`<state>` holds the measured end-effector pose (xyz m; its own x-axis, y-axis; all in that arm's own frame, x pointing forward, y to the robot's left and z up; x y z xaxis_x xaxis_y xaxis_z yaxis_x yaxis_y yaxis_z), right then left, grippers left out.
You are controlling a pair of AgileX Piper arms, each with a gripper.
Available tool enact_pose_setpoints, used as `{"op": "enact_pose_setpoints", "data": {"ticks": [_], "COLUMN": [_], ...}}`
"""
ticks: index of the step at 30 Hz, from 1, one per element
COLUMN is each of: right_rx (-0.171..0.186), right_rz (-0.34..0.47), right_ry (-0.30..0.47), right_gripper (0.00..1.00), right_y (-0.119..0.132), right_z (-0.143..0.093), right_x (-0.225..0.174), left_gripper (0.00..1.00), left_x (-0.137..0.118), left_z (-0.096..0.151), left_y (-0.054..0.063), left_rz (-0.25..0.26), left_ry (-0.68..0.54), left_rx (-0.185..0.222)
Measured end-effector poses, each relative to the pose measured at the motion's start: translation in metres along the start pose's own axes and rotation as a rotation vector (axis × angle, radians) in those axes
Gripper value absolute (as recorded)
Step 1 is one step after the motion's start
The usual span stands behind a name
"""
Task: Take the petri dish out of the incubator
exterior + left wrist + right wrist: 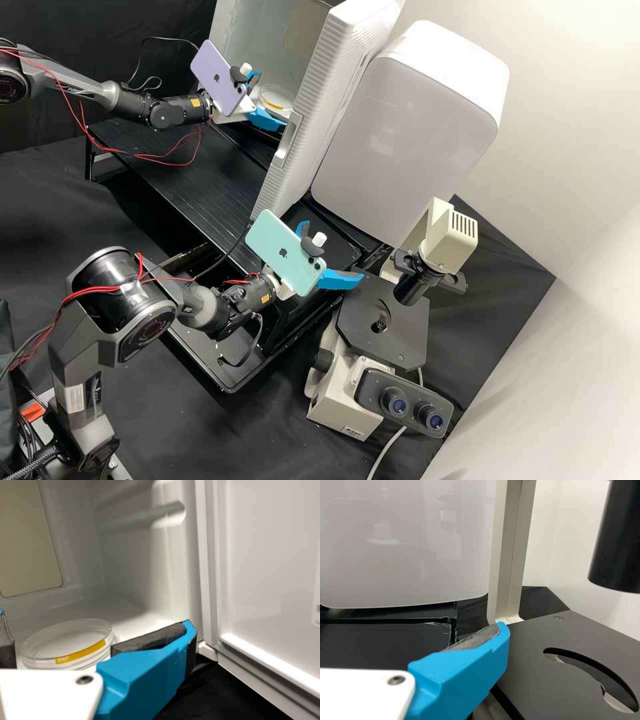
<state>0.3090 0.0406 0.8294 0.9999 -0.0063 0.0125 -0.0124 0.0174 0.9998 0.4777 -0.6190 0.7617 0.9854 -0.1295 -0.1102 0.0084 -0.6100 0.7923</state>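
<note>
Nothing extracted yet: dish [65, 642] inside incubator [150, 570], between parted jaws of my left gripper [263, 100]; clamp, withdrawal remain. Right gripper [341, 277] state: cannot tell.

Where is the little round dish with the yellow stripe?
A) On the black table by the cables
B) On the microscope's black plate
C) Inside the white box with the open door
C: the petri dish rests on the white floor inside the incubator, as the left wrist view shows.
</note>
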Motion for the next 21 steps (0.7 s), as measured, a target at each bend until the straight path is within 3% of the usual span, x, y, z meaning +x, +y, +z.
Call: {"op": "enact_pose_setpoints", "data": {"ticks": [10, 21], "right_rx": [0.000, 0.000], "right_rz": [0.000, 0.000], "right_ry": [0.000, 0.000], "right_gripper": [1.00, 1.00], "right_y": [0.000, 0.000], "right_z": [0.000, 0.000], "right_x": [0.000, 0.000], "left_gripper": [1.00, 1.00], "left_x": [0.014, 0.020], "left_z": [0.001, -0.011], "left_y": [0.007, 0.000], "left_rz": [-0.008, -0.045], "left_ry": [0.032, 0.060], "left_rx": [-0.060, -0.083]}}
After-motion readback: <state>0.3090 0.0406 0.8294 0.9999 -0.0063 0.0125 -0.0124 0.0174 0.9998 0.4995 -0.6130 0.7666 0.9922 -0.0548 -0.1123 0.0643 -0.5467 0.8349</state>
